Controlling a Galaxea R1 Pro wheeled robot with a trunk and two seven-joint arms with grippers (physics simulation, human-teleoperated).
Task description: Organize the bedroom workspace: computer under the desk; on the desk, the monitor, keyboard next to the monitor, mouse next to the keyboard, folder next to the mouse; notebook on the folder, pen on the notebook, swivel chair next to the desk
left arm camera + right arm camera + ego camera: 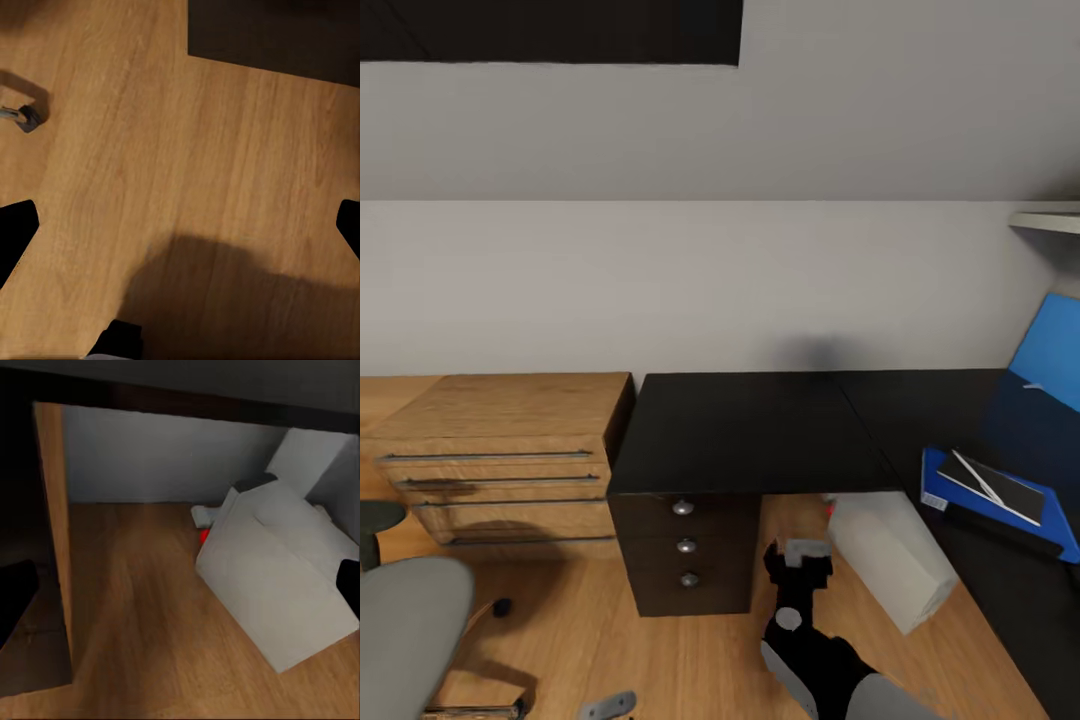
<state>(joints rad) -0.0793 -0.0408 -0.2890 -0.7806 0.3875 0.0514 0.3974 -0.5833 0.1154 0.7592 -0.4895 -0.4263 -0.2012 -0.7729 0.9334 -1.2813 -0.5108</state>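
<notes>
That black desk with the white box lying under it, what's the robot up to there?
The robot faces the large black L-shaped desk with its right gripper held low before the pale grey-white computer tower, which lies tipped on the wooden floor, partly under the desk. Its jaws are open and hold nothing. On the desk's right wing a flat bright blue folder carries a dark notebook and a slim white pen. The grey swivel chair stands off to the left.

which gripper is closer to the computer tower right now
Right. The right gripper hangs low in front of the desk, just beside the tipped computer. The left gripper points at bare floor by the swivel chair, farther off.
</notes>
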